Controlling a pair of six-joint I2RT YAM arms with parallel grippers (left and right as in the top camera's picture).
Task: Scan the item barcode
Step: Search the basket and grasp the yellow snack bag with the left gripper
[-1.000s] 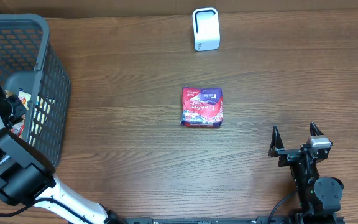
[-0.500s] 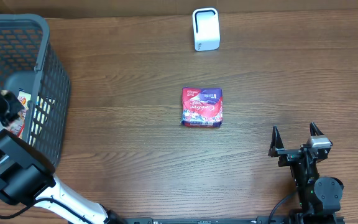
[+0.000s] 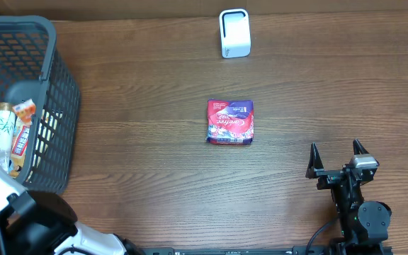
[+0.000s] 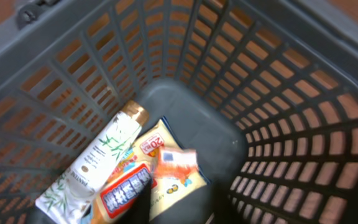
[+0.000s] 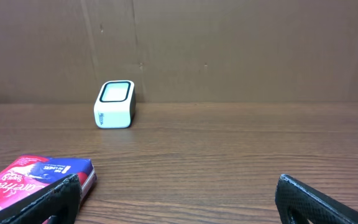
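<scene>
The Carefree packet [image 3: 230, 122] lies flat mid-worktop [image 3: 154, 177], just near of the white scanner [image 3: 234, 32], probably staged for pickup. The right hand [image 3: 335, 150] waits released, near right. The left hand over the basket [image 3: 61, 92] is slightly open; whether it is moving can't be told.

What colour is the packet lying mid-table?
The packet is red and purple with white lettering, clearest in the overhead view.

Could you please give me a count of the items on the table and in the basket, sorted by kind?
Basket: 1
Scanner: 1
Bottle: 1
Packs: 4 (red pack on the table; yellow pack, orange pack and blue-labelled pack overlapping in the basket, as best I can tell)
Total: 7
</scene>
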